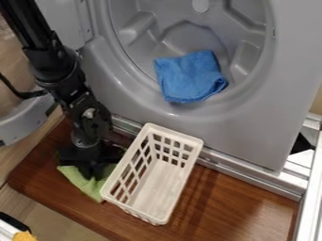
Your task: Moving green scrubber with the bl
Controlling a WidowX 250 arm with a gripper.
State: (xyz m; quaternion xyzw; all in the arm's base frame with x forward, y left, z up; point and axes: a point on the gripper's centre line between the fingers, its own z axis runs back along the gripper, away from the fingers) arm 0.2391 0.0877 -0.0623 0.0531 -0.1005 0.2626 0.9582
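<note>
Green cloth, taken as the scrubber: crumpled on the left part of the wooden bench, beneath the black hand and close along the left wall of the white basket. Whether cloth and basket touch cannot be told. How far the hand is open, and whether it has hold of the cloth, likewise cannot be told.

Likely faults: (a) a shallow or partial grip on soft, folded fabric, which would let the cloth slip or trail on lifting; (b) a swing to the right begun too low, which would knock or drag the light basket; (c) if the drum is the goal, as the cut-off task and the blue cloth suggest, too little lift, which would catch a trailing corner on the metal rail or disturb the blue cloth at the drum's near lip.

Pose: the arm slants from far left toward the near side, passing between the round door and the machine front; the hand points steeply down over the cloth.
</note>
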